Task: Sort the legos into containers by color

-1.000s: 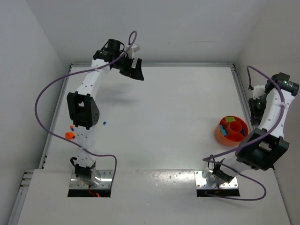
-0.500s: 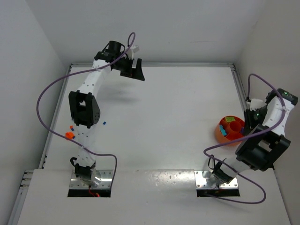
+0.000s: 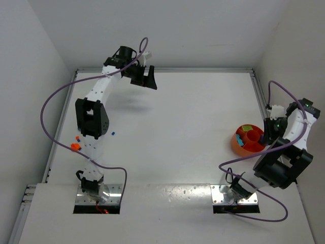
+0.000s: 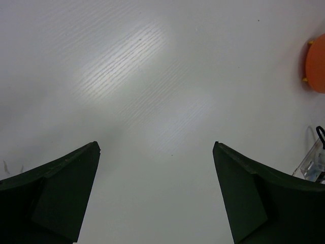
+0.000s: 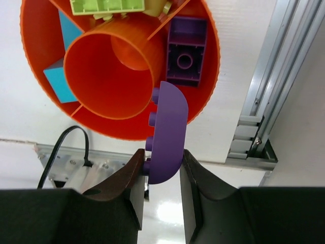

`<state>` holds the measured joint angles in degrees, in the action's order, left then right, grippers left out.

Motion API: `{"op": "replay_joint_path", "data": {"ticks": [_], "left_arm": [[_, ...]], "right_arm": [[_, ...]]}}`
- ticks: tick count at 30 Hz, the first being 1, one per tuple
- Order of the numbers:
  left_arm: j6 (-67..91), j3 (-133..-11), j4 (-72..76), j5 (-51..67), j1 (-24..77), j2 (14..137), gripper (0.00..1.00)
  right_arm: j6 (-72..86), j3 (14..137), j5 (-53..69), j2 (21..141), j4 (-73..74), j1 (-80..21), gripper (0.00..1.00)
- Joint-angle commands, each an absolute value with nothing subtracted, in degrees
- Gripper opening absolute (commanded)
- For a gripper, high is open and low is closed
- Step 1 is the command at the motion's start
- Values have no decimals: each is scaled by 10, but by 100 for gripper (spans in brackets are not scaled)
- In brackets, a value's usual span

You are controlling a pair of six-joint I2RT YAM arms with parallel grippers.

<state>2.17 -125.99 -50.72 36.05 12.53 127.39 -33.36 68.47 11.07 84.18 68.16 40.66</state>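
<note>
Right gripper (image 5: 162,168) clamped on curved purple lego (image 5: 170,132) over rim of orange divided bowl (image 5: 212,61), right side, left gripper (image 4: 156,144) spread wide, holding nothing, at the back, just left of the middle

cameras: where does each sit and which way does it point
top external: above and behind the arms, looking down on the table; left arm, right arm and bases show, orange bowl at right.
left wrist: on the left arm, looking down at the table between the open left fingers.
right wrist: on the right arm, looking into the bowl; the right fingers pinch a purple lego.
shared: the bowl is in all three, only its edge from left wrist.
</note>
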Motion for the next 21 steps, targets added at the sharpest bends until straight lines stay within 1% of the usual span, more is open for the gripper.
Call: {"op": "replay_joint_path", "data": {"ticks": [1, 9, 10, 21], "left_arm": [[19, -1260, -497, 359, 134, 1247, 100], [19, -1260, -497, 353, 139, 1242, 100], [19, -1260, -497, 353, 139, 1242, 100], [19, -1260, -497, 353, 144, 1247, 100]], "right_arm": [[-334, 672, 129, 826, 646, 407, 1], [-322, 640, 134, 821, 601, 407, 1], [-322, 635, 141, 821, 601, 407, 2], [-306, 635, 147, 821, 570, 407, 2]]}}
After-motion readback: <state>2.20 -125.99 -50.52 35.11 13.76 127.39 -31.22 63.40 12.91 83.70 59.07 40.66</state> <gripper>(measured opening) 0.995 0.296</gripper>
